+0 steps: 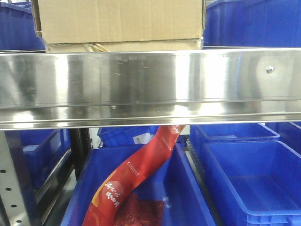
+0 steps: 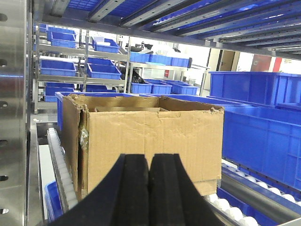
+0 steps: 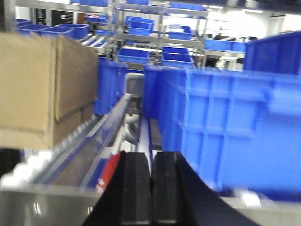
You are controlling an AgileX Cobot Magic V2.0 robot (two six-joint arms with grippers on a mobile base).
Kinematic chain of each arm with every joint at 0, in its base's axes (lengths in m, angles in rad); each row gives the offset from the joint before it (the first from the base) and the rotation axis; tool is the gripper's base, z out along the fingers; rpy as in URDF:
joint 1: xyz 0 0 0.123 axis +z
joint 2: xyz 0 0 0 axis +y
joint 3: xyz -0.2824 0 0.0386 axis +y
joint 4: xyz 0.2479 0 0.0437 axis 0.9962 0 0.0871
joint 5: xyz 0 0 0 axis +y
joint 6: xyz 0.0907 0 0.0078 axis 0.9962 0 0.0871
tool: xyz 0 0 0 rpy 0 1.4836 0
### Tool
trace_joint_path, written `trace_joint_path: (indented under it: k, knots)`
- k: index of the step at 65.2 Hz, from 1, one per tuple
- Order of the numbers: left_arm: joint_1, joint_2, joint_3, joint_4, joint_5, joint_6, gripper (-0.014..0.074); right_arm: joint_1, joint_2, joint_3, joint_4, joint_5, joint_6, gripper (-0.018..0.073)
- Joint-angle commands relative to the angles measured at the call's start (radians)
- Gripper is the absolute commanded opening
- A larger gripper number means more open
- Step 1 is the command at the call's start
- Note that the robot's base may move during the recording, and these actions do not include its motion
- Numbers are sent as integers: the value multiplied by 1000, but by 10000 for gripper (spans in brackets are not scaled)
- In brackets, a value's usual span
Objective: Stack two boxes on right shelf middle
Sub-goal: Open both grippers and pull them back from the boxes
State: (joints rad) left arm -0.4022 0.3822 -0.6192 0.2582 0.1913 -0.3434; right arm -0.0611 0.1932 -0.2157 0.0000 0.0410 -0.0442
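Observation:
The taller brown box (image 1: 120, 21) rests on the flat thin box (image 1: 122, 46), both on the steel shelf (image 1: 150, 84) behind its mirror-like front lip. In the left wrist view the taller box (image 2: 155, 141) stands open-topped straight ahead, with a sliver of the flat box (image 2: 207, 187) under its right corner. My left gripper (image 2: 150, 162) is shut and empty, just short of the box's front face. My right gripper (image 3: 151, 160) is also shut and empty, to the right of the taller box (image 3: 42, 84) and apart from it.
A large blue bin (image 3: 225, 122) stands on the shelf right of the boxes, and another bin (image 1: 19, 26) sits to their left. White roller tracks (image 2: 61, 165) run along the shelf. Below the lip are blue bins (image 1: 254, 183) and a red packaging strip (image 1: 136, 174).

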Motion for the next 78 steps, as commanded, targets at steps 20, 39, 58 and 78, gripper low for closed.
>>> trace_joint_path:
  k: [20, 39, 58, 78]
  knots:
    - [0, -9, 1, -2, -24, 1, -111, -7, -193, 216, 12, -41, 63, -162]
    - [0, -9, 1, -2, -24, 1, -111, -7, -193, 216, 12, -55, 63, -162]
    - [0, -9, 1, -2, -24, 1, -111, -7, -193, 216, 12, -55, 63, -162]
    - [0, -9, 1, -2, -24, 1, -111, -7, -193, 216, 12, -55, 63, -162]
